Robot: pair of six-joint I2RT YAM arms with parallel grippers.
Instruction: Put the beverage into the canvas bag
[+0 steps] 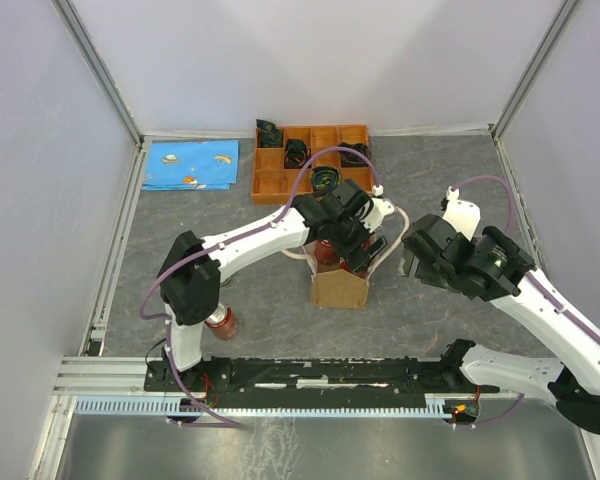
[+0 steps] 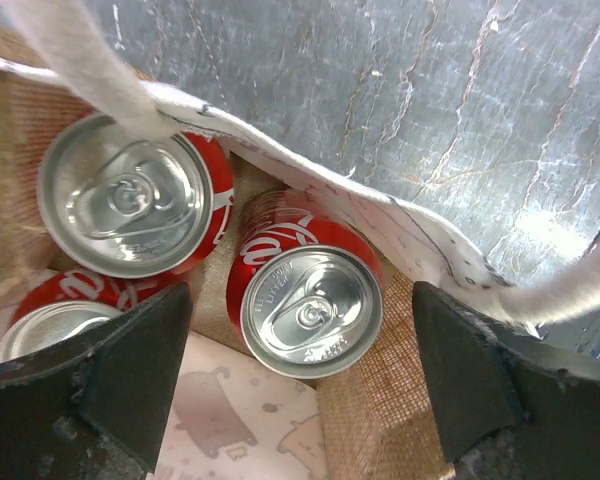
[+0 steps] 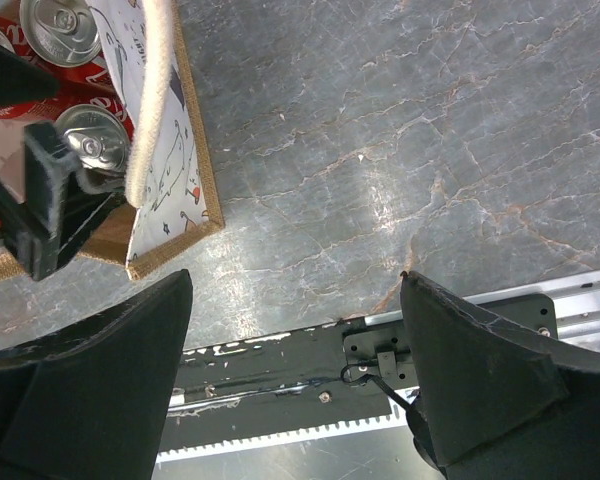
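Grey marbled table (image 1: 430, 180) fills the top view, both white arms reaching out over it. An orange tray (image 1: 270, 182) sits at upper middle and a blue cloth (image 1: 190, 165) at upper left. Dead centre stands the canvas bag (image 1: 340, 290), upright, mouth open, with the left arm bent over it.

Down the left wrist view we go: three red cans inside the bag (image 2: 370, 430)! The middle can (image 2: 310, 310) stands on the bag floor at centre frame. A second can (image 2: 130, 205) is at upper left, partly under a cream handle (image 2: 90, 70), and a third can (image 2: 40, 325) peeks in at the left edge. The left gripper (image 2: 300, 298) hangs right above the middle can, jaws spread wide on either side of it with clear gaps. It grips nothing.

The right gripper (image 3: 295, 285) is also wide open and empty, over bare table just beside the bag (image 3: 170, 170).

My read: this beverage is delivered. One loose can (image 1: 222, 322) waits at lower left of the top view, beside the left arm's base, so at least that one looks left to bag.
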